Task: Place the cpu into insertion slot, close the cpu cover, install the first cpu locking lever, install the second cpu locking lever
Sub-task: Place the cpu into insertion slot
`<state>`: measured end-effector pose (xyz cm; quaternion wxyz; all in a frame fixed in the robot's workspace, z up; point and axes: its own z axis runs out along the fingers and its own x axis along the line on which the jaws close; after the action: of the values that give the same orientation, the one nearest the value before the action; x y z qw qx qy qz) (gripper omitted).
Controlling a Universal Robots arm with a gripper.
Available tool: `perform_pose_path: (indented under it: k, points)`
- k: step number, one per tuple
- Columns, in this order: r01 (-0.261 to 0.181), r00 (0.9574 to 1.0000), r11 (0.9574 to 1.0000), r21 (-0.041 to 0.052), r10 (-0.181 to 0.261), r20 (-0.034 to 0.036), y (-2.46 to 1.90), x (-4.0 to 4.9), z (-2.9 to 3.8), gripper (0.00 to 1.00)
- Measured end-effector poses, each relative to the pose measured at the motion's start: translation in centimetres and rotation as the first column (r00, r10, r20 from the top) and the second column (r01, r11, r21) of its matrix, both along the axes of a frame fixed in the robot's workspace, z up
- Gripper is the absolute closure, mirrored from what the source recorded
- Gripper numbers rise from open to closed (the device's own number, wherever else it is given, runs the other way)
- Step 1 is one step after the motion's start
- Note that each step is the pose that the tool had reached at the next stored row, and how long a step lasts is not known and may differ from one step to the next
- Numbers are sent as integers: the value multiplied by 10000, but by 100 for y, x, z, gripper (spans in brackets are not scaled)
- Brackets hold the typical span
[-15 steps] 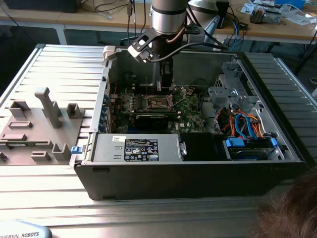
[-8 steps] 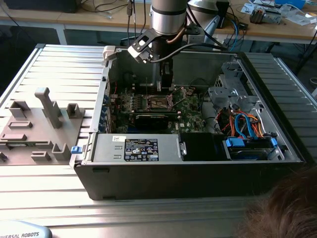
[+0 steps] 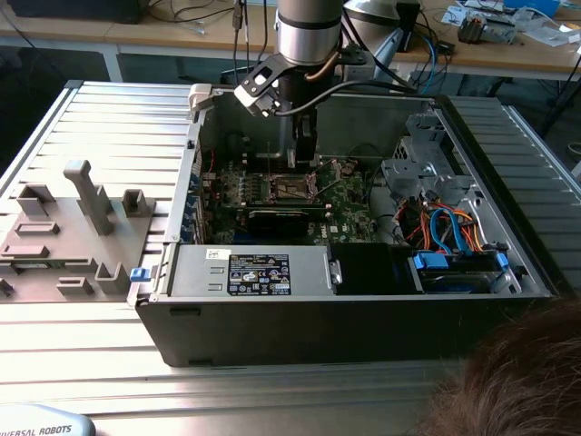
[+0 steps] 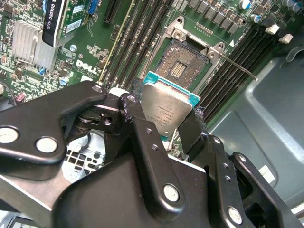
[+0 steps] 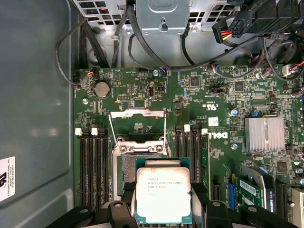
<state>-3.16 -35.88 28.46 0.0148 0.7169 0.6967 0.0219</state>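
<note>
Holding the cpu by two opposite edges in the tool, narrowed to the chip's width. Poised above the bare insertion slot, partly overlapping it in the first wrist view; cpu cover raised.

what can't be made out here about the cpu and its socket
First wrist view: the cpu hides much of the insertion slot.
Second wrist view: the gripper hides the cpu's lower edge.
Exterior view: the cpu's gap above the slot is too small to judge.
</note>
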Motion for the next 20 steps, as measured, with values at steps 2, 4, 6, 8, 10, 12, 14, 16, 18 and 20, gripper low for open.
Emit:
perform_pose_path:
  k: [2,4,6,8,10,12,14,16,18,20]
  points:
    - [0,10000,10000,0,0,0,0,0,-2,46]
    - [0,10000,10000,0,0,0,0,0,-6,46]
    - [0,10000,10000,0,0,0,0,0,-9,46]
    - [0,10000,10000,-1,0,0,0,0,-15,46]
    - [0,10000,10000,0,0,0,0,0,-19,46]
    - [0,10000,10000,-1,0,0,0,0,-21,46]
    - [-1,10000,10000,0,1,0,0,0,-25,46]
    - [0,10000,10000,-1,0,0,0,0,-27,46]
    - [0,10000,10000,0,0,0,0,0,-30,46]
    - [-1,10000,10000,0,1,0,0,0,-34,46]
